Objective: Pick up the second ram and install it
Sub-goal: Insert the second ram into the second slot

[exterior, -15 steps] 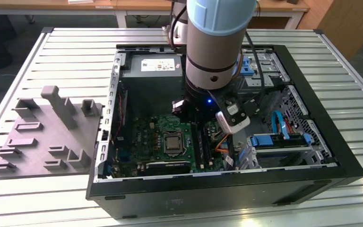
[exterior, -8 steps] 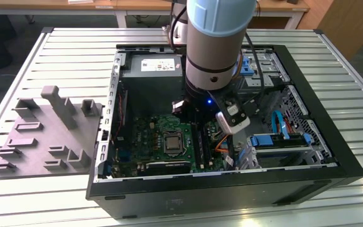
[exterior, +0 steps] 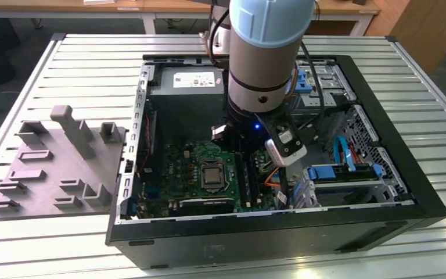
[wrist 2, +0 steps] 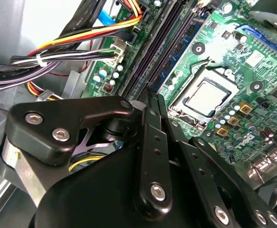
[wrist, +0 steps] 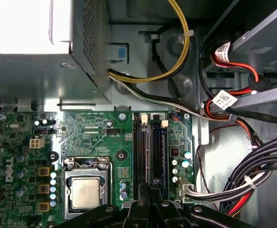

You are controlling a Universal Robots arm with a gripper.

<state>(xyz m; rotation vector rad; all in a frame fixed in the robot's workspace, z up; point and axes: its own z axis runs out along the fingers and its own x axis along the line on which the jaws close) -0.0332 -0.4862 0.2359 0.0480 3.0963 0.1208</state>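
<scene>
Gripper (wrist: 151, 184) first: in both wrist views I see its black fingers (wrist 2: 150, 137) drawn narrow, nearly together, with the tips right over the near end of the memory slots (wrist: 139, 142). The second ram (wrist: 156, 145) I read as the slim dark strip standing edge-on along the slot line, running straight away from the fingertips. Whether the pads are pinching it or only sitting just above it I cannot tell. Room is tight on both flanks. To one side of the slots lies the processor socket (wrist: 87, 192), low and flat on the green board. To the other side a row of small capacitors (wrist: 176, 164) stands just beside the slot, and past them thick cable bundles (wrist: 252, 180) crowd the case wall. Beyond the far end of the slots stands the power supply box (wrist: 38, 52), with yellow and black leads (wrist: 178, 61) looping off it. In the exterior view the arm (exterior: 263, 64) hangs into the middle of the open computer case (exterior: 246, 247), its wrist near the blue-tabbed drive bays (exterior: 347, 171) toward the exterior view's right. The grey moulded tray (exterior: 60, 163) sits well apart on the slatted table (exterior: 409, 75), at the exterior view's left.
</scene>
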